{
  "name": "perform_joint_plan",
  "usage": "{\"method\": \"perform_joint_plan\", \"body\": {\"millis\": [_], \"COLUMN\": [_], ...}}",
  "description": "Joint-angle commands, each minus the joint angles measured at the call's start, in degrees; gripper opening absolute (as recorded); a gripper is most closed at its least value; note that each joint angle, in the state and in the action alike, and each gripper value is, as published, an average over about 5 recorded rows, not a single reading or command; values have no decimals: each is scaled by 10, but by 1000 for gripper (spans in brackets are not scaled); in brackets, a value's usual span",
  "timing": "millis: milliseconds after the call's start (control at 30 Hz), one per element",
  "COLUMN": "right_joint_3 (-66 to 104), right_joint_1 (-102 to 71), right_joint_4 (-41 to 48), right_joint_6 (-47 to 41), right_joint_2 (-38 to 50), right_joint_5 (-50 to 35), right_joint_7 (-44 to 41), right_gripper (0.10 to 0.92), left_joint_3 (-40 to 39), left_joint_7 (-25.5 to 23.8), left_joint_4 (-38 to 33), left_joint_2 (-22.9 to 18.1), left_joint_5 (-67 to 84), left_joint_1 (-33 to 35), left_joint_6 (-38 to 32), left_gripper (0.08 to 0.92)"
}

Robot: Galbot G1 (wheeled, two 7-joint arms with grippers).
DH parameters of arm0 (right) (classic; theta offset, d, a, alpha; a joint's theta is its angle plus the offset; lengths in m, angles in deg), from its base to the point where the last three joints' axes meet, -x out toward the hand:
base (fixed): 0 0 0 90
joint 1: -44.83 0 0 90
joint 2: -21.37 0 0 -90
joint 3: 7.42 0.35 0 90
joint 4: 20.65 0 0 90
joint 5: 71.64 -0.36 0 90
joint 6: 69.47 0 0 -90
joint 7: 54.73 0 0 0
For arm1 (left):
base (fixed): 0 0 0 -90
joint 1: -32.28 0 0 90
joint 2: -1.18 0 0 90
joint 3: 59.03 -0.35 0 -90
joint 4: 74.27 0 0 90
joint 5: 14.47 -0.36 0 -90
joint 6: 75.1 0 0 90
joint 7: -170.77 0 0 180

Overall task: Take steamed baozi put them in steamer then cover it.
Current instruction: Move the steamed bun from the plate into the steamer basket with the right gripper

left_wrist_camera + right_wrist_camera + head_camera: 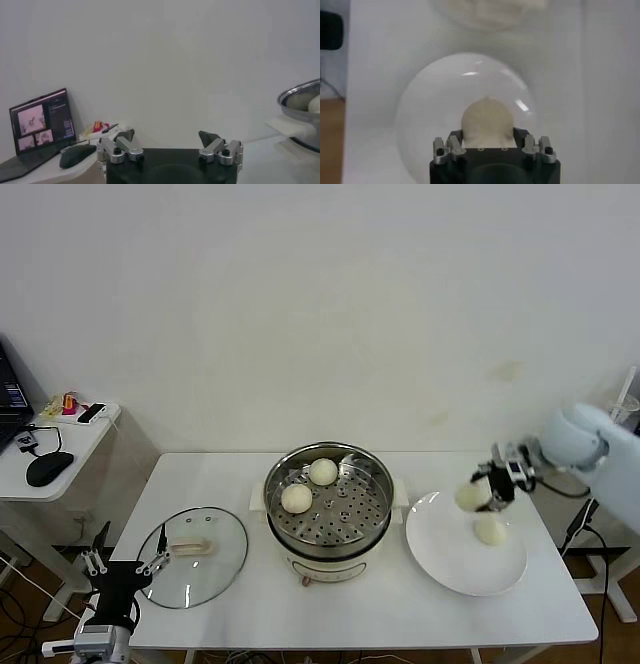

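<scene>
Two cream-white baozi [322,471] [296,498] lie in the steel steamer [372,529] on its cream pot base at the table's middle. My right gripper [484,491] is shut on a third baozi [470,497], held above the white plate [440,559]; the wrist view shows that bun [487,120] between the jaws. A fourth baozi [490,529] rests on the plate. The glass cover [215,569] with its beige handle lies flat on the table left of the steamer. My left gripper [122,566] is open and empty at the table's front left corner.
A side desk [75,439] at the far left holds a mouse, a laptop and small items. The steamer's rim [300,95] shows in the left wrist view. The wall stands close behind the table.
</scene>
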Motion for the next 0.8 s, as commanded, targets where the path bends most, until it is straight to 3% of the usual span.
{"method": "perform_joint_plan", "body": {"millis": [33, 367, 800], "right_joint_3": [-142, -200, -266], "right_joint_1": [206, 201, 138], "right_joint_4": [2, -57, -47], "right_joint_6": [-1, 38, 154], "right_joint_2": [-105, -207, -280], "right_joint_5": [-83, -106, 8], "right_joint_7": [25, 61, 80], "right_gripper": [630, 628, 628], "left_joint_3": [-1, 9, 28], "left_joint_7": [-1, -1, 0], "left_joint_4": [3, 9, 9], "left_joint_2": [0, -4, -6], "left_joint_5": [0, 2, 5], "left_joint_1": [0, 4, 13], "left_joint_6": [-3, -5, -6], "left_gripper": [823, 823, 823]}}
